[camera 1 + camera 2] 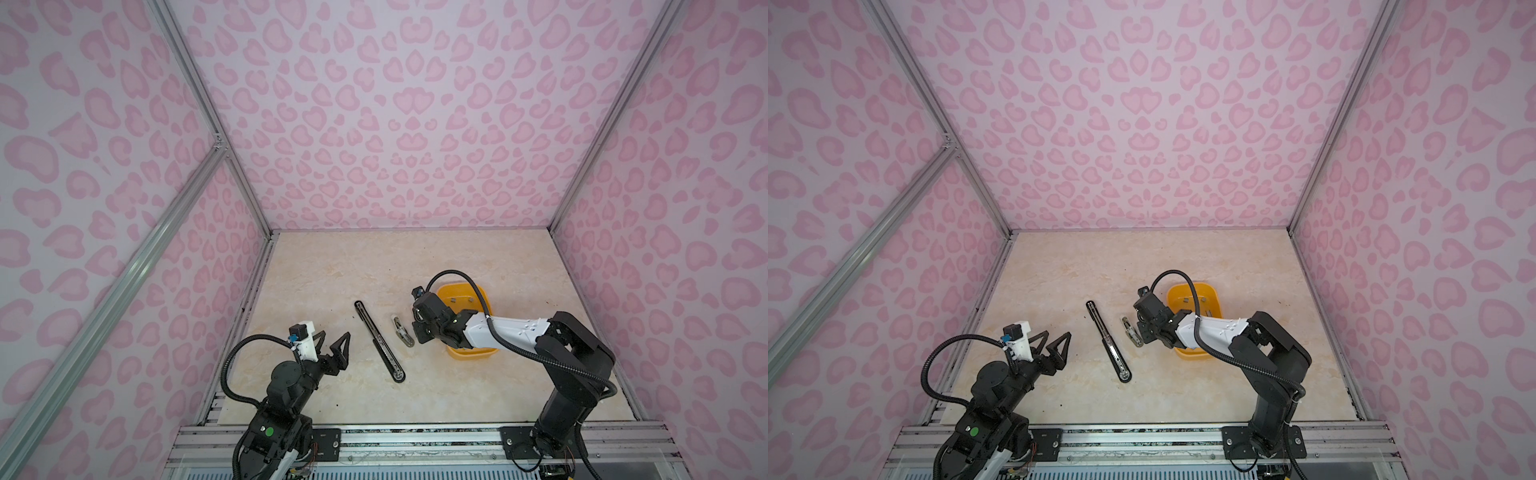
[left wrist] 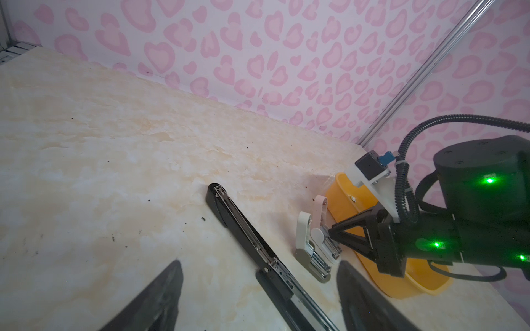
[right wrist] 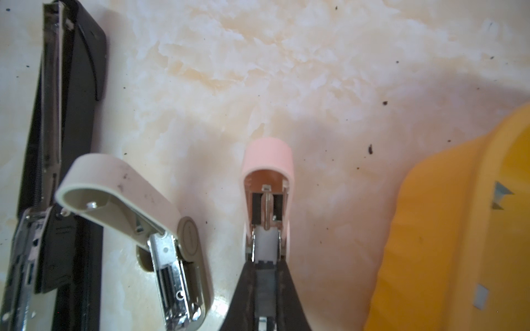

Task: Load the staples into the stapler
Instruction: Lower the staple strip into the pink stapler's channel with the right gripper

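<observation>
In the right wrist view my right gripper (image 3: pixel 265 266) is shut on a flat grey strip of staples (image 3: pixel 265 286). Its tip meets the open magazine of a small pink stapler (image 3: pixel 268 172), whose lid stands raised. Beside it lies a small beige stapler (image 3: pixel 129 200), also hinged open, and a long black stapler (image 3: pixel 71 143) lies opened flat. In both top views the right gripper (image 1: pixel 419 332) (image 1: pixel 1144 332) hides the pink stapler. Loose staples (image 3: pixel 502 197) lie in the yellow tub (image 3: pixel 444 229). My left gripper (image 1: pixel 334 338) (image 1: pixel 1056 336) (image 2: pixel 258 263) hangs open and empty, left of the black stapler (image 1: pixel 379 340).
The yellow tub (image 1: pixel 482 291) (image 1: pixel 1212 291) stands under my right forearm, just right of the staplers. The beige stapler (image 1: pixel 402 331) (image 1: pixel 1131 331) lies between the black stapler (image 1: pixel 1108 340) and the right gripper. Pink patterned walls close in three sides of the marbled tabletop (image 1: pixel 374 266).
</observation>
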